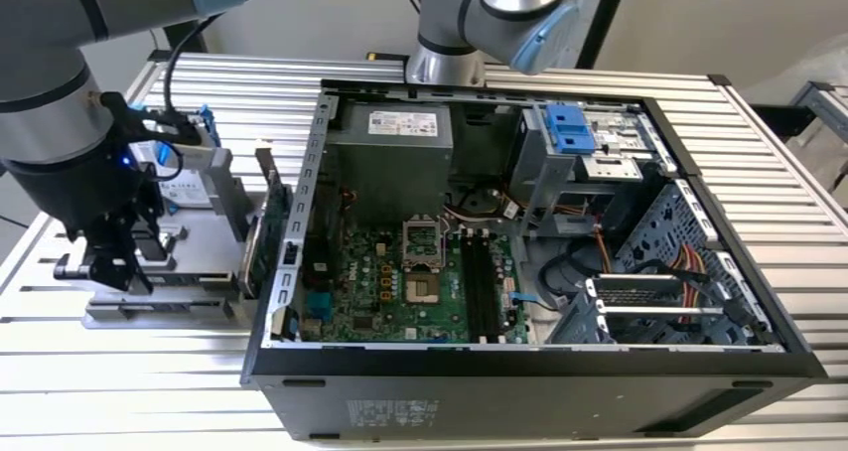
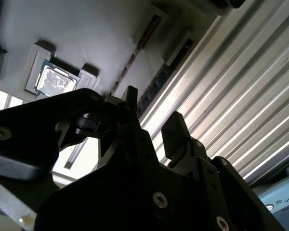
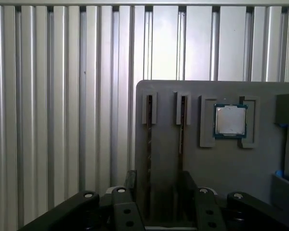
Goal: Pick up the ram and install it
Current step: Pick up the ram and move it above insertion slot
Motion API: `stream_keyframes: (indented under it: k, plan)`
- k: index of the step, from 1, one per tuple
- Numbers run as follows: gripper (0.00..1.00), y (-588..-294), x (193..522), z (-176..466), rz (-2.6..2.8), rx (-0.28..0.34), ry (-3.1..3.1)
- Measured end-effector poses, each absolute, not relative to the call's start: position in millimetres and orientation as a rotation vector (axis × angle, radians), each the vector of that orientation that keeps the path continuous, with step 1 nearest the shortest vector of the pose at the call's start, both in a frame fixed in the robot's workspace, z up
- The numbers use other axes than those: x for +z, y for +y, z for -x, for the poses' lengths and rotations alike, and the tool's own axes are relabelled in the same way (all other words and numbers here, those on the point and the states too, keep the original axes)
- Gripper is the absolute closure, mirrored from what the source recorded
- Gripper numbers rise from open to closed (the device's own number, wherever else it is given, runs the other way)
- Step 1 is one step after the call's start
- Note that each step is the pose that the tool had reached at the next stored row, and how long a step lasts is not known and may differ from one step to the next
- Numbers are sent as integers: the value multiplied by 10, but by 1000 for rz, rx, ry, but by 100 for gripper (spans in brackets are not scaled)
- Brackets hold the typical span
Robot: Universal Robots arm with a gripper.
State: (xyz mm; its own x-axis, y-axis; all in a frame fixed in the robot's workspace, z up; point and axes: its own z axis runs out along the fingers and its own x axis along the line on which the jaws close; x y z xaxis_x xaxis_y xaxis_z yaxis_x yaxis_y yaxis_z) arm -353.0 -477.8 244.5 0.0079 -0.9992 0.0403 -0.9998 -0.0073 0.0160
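Observation:
The ram (image 3: 149,144) looks like a thin dark strip standing on edge in a narrow slot of the grey holder (image 3: 221,168). In the second wrist view the ram (image 2: 163,77) lies beyond the fingertips. My gripper (image 3: 159,192) hovers above that slot, open, with nothing between its black fingers (image 3: 130,185). In the exterior view the gripper (image 1: 113,267) hangs over the grey holder (image 1: 159,307) at the exterior view's left, beside the open computer case (image 1: 530,381). The motherboard (image 1: 384,282) lies exposed inside, with long black memory slots (image 1: 480,282).
A second narrow slot (image 3: 181,125) and a square processor chip (image 3: 229,120) sit on the holder. A green card with a metal bracket (image 1: 272,237) and a drive with blue rails (image 1: 186,168) stand on it too. Ribbed metal table (image 3: 62,96) surrounds it. A second arm's base (image 1: 451,44) is behind the case.

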Motion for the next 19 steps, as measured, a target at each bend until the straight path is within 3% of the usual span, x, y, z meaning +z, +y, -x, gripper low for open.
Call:
stream_keyframes:
  k: [19]
  plan:
    - [0, -4885, 2294, 3530, -2201, 26, -2185]
